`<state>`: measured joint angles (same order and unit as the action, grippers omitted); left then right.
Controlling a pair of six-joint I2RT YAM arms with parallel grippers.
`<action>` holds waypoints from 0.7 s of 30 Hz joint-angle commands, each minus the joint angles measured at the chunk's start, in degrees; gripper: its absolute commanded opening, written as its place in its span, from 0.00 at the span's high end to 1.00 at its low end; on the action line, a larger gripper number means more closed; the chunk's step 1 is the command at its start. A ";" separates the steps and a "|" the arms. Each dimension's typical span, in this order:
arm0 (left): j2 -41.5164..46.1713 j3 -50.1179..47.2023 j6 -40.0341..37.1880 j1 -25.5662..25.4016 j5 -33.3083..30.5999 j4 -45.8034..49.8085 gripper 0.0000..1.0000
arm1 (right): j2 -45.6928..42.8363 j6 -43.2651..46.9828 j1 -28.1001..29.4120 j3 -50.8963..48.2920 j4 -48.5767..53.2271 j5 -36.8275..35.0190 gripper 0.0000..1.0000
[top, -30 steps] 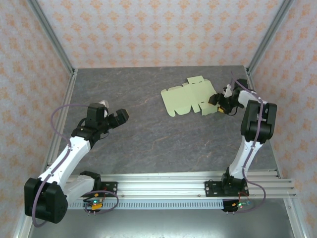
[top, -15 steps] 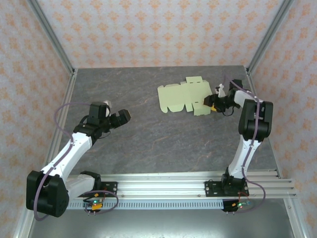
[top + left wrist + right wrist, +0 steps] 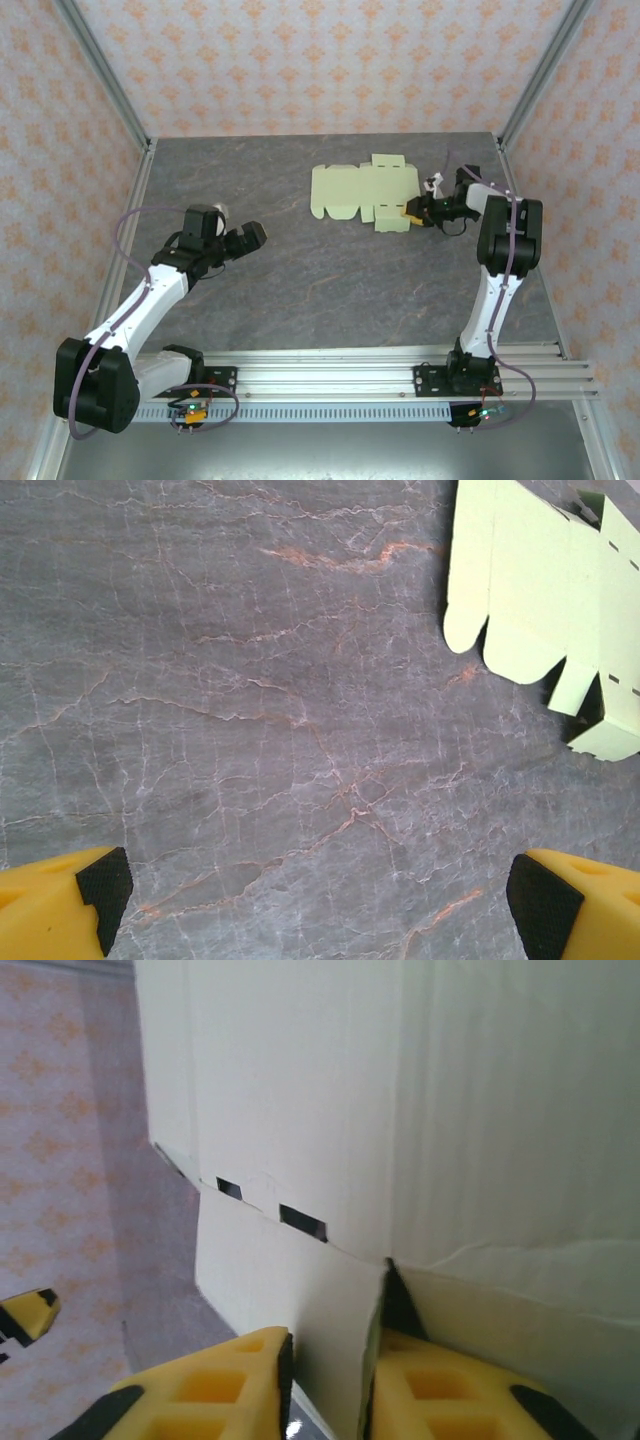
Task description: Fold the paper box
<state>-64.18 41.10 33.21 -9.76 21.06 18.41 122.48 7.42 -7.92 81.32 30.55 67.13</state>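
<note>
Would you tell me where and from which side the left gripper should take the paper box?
Probably the free left edge of the paper box, coming in low from the left: the sheet lies flat and the right gripper pinches its right flap.

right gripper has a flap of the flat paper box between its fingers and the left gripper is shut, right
No: the left gripper is open, fingertips far apart in the left wrist view. The right gripper does have a flap of the paper box between its fingers.
</note>
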 commanded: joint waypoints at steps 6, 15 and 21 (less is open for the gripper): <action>0.74 0.24 1.24 -0.45 0.94 -1.21 0.00 | -2.51 -0.15 0.80 -0.44 -0.22 2.08 0.93; 3.04 1.78 2.45 -0.47 1.38 -0.01 0.00 | -18.28 -2.92 3.26 -7.26 -2.92 -8.83 1.00; 5.97 3.35 3.57 -0.69 0.10 0.16 0.00 | -35.69 -2.02 7.78 -8.88 0.74 -29.74 1.00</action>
<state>-59.90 41.69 35.83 -9.78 21.67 18.46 93.32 4.38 -2.37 72.07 30.00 50.72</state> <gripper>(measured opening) 0.998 0.051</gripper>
